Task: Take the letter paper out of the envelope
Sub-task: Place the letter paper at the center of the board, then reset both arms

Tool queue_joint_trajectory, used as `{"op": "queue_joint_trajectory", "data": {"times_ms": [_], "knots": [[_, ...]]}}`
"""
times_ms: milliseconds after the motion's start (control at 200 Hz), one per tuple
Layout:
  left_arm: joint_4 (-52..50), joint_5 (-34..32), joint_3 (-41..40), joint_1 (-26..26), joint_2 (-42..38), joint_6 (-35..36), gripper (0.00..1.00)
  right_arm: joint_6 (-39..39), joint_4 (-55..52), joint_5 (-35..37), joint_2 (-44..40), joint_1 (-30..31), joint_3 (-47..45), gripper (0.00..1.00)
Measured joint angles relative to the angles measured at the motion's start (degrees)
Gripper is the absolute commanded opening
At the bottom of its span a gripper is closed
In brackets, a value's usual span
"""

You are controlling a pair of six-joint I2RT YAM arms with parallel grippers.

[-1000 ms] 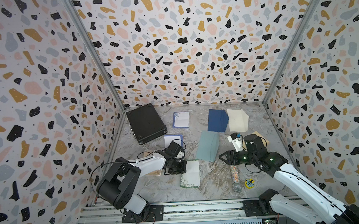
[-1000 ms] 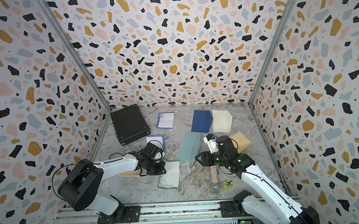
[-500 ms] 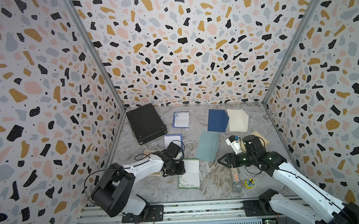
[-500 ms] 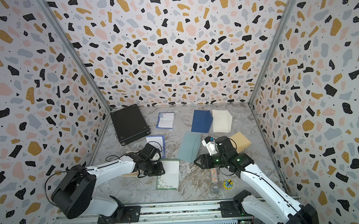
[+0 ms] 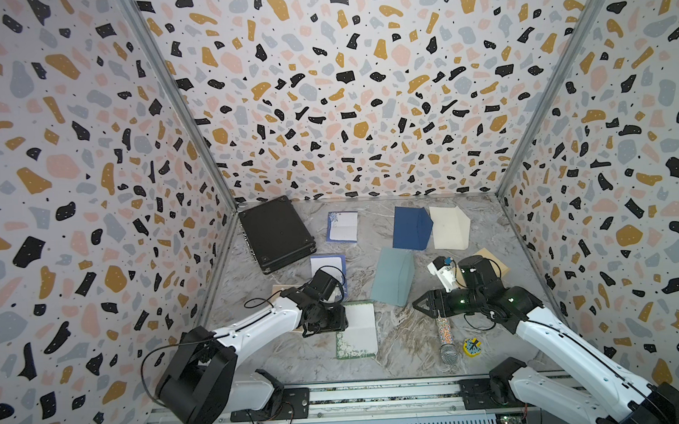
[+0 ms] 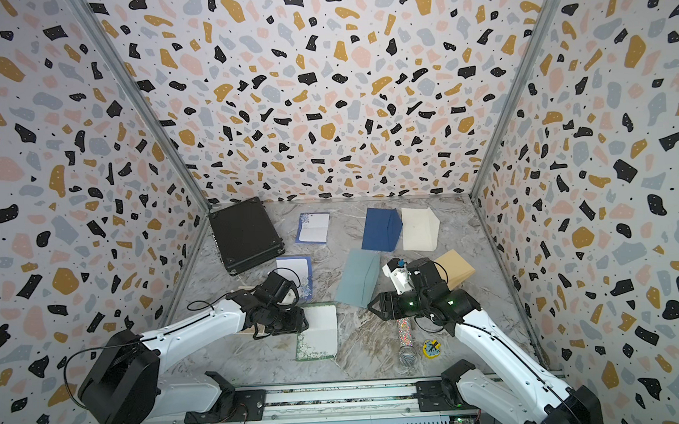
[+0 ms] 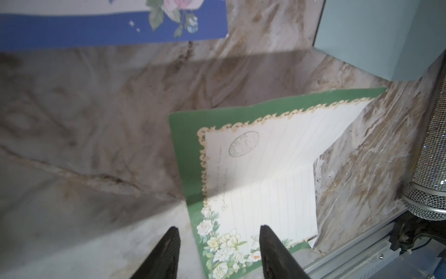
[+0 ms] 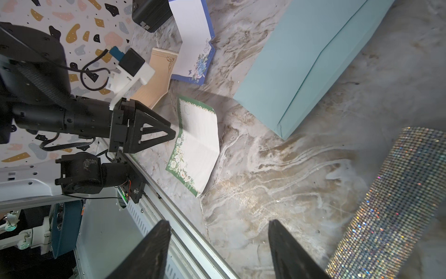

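Observation:
The letter paper [image 5: 357, 330] [image 6: 317, 332], white with a green flowered border, lies half unfolded on the marble table, outside any envelope. A pale teal envelope [image 5: 392, 275] [image 8: 309, 60] lies just behind it. My left gripper [image 5: 344, 319] [image 7: 219, 229] is open at the paper's left edge. One of its fingers [image 7: 268, 241] is over the flower corner, the other over bare table, and neither pinches the sheet [image 7: 253, 181]. My right gripper [image 5: 414, 304] [image 8: 217, 223] hangs open and empty to the right of the paper, beside the envelope's near corner.
At the back are a black case [image 5: 278, 233], two blue-bordered letter papers [image 5: 342, 226] [image 5: 328, 266], a navy envelope [image 5: 411, 227] and a cream envelope [image 5: 449, 228]. A tan envelope [image 5: 489, 259] lies behind the right arm. A glittery microphone [image 5: 445, 336] and a yellow toy [image 5: 472, 347] lie near the front rail [image 5: 377, 392].
My left gripper has opened from shut and let go of the letter paper's left edge. The paper stays where it lay. The right gripper has drifted slightly toward the front.

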Motion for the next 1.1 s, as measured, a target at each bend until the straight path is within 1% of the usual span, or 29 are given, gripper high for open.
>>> {"op": "queue_joint_trajectory", "data": {"times_ms": [145, 190, 225, 230, 245, 255, 320, 360, 410, 430, 445, 586, 676, 746, 821, 891, 951, 1021, 1101], "knots": [[-3.0, -0.9, 1.0, 0.0, -3.4, -1.1, 0.64, -0.5, 0.3, 0.9, -0.8, 0.0, 0.6, 0.69], [-3.5, -1.2, 1.5, 0.0, -4.8, -1.7, 0.7, -0.6, 0.3, 1.0, -1.1, 0.0, 0.6, 0.69], [-3.9, -1.3, 2.0, 0.0, -6.1, -2.1, 0.82, -0.7, 0.3, 1.0, -1.3, 0.0, 0.8, 0.69], [-3.9, -1.3, 2.0, 0.0, -6.2, -2.2, 0.85, -0.8, 0.3, 1.0, -1.3, 0.0, 0.8, 0.69], [-4.1, -1.4, 2.2, 0.0, -6.9, -2.1, 0.97, -0.8, 0.3, 1.0, -1.4, 0.0, 0.9, 0.69], [-4.2, -1.5, 2.3, 0.0, -7.1, -2.3, 1.0, -0.9, 0.3, 1.0, -1.4, 0.0, 1.0, 0.69], [-6.2, -2.1, 4.2, 0.0, -9.2, -3.3, 0.99, -0.9, 0.3, 1.0, -1.6, 0.0, 1.5, 0.7], [-7.5, -2.6, 5.8, 0.0, -10.2, -3.4, 0.99, -0.9, 0.4, 1.1, -1.9, 0.0, 1.7, 0.75], [-8.6, -3.7, 7.8, 0.0, -11.6, -3.7, 0.99, -0.8, 0.3, 1.5, -2.4, 0.0, 1.7, 0.85], [-8.9, -4.0, 8.5, 0.0, -12.2, -3.7, 0.99, -1.0, 0.3, 1.7, -2.7, 0.0, 1.7, 0.97], [-9.2, -4.2, 8.9, 0.0, -12.8, -4.0, 0.99, -0.5, 0.3, 1.9, -3.0, 0.0, 1.7, 0.99], [-10.9, -8.7, 10.4, 0.0, -19.6, -5.8, 0.99, -1.6, -0.3, 4.3, -4.8, 0.0, 2.3, 1.0], [-13.6, -13.2, 10.7, 0.0, -23.3, -6.9, 0.99, -2.5, -1.7, 7.3, -4.6, 0.0, 4.2, 1.0], [-16.6, -18.0, 12.2, 0.0, -24.6, -7.8, 0.99, -2.8, -2.5, 10.5, -4.1, 0.0, 5.9, 1.0], [-20.2, -25.5, 15.0, -0.1, -24.5, -9.6, 0.99, -3.4, -3.0, 14.5, -3.1, 0.0, 8.0, 1.0], [-22.0, -32.6, 17.1, 0.1, -23.6, -10.3, 0.99, -4.0, -2.9, 19.7, -1.4, 0.0, 10.3, 1.0], [-22.6, -37.5, 18.1, 0.9, -22.4, -9.7, 0.99, -4.3, -2.0, 25.9, 0.6, 0.0, 12.2, 1.0], [-21.4, -41.8, 18.1, 2.4, -20.6, -7.3, 0.99, -5.4, 0.0, 33.5, 3.1, 0.0, 13.5, 1.0], [-17.7, -47.0, 16.1, 4.7, -18.8, -3.4, 0.99, -8.2, 3.7, 41.0, 6.0, 0.0, 13.7, 1.0]]}}
